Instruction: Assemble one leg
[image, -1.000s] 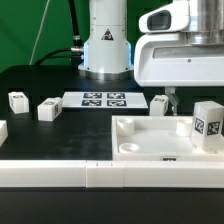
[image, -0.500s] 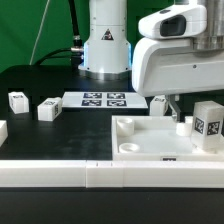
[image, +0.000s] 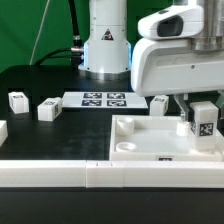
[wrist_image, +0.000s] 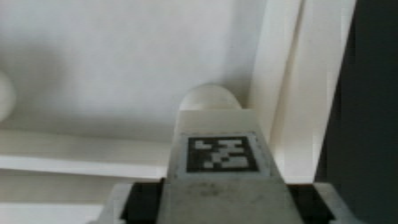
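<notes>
The leg (image: 203, 122), a small white block with a black-and-white tag, stands upright at the right end of the large white tray (image: 150, 140). My gripper (image: 202, 112) has come down around it, one finger (image: 185, 108) on each side. In the wrist view the leg (wrist_image: 221, 145) fills the space between the dark pads (wrist_image: 157, 200), and the gripper (wrist_image: 221, 205) looks shut on it. The tray floor (wrist_image: 107, 60) and its raised rim (wrist_image: 288, 60) lie below, with a round socket edge (wrist_image: 214, 95) just beyond the leg.
Three more legs lie on the black table: two at the exterior view's left (image: 18, 100) (image: 48, 110) and one near the tray's back edge (image: 160, 103). The marker board (image: 105, 99) lies before the robot base (image: 105, 50). A white ledge (image: 100, 175) runs along the front.
My gripper has closed around the leg. The leg has shifted slightly left between the fingers.
</notes>
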